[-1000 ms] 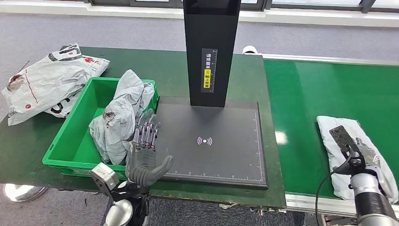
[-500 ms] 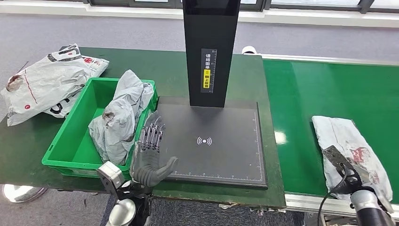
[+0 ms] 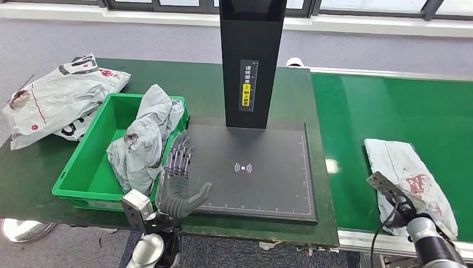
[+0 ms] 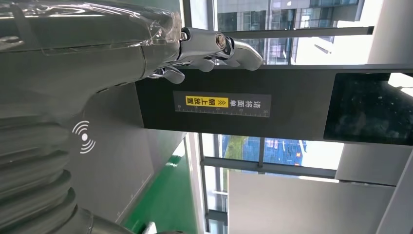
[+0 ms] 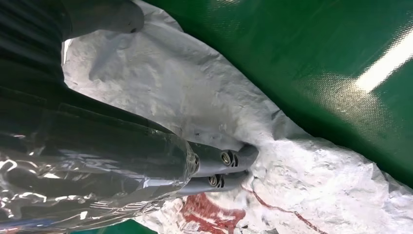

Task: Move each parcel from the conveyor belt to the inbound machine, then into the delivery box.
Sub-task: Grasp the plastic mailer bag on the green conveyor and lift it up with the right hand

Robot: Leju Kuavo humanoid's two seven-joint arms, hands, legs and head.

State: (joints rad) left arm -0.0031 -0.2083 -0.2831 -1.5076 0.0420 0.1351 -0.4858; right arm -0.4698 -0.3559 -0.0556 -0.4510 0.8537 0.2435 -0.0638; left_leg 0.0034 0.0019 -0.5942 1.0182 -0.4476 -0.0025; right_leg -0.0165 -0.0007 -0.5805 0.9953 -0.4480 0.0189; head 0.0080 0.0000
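Note:
A crumpled white parcel (image 3: 410, 170) with red marks lies flat on the green conveyor belt (image 3: 390, 106) at the right. My right hand (image 3: 399, 202) sits at its near edge. In the right wrist view the right hand (image 5: 97, 141) is closing on the parcel (image 5: 195, 97), its fingertips (image 5: 234, 163) dug into a fold and the thumb resting apart on the wrap. My left hand (image 3: 177, 180) hovers open, fingers straight, over the left edge of the black inbound machine's plate (image 3: 268, 184), beside the green delivery box (image 3: 78, 167). The left wrist view shows the left hand (image 4: 209, 46) empty before the machine's column (image 4: 224, 105).
A grey parcel (image 3: 142, 142) is slumped in the box against its right wall. More white parcels (image 3: 56, 97) lie on the dark table left of the box. The machine's black column (image 3: 251, 61) rises behind the plate. The belt (image 5: 316, 48) runs on to the right.
My right hand has drawn back from the top of the parcel to its near edge and sunk lower. The parcel has drifted a little left. My left hand edged slightly right.

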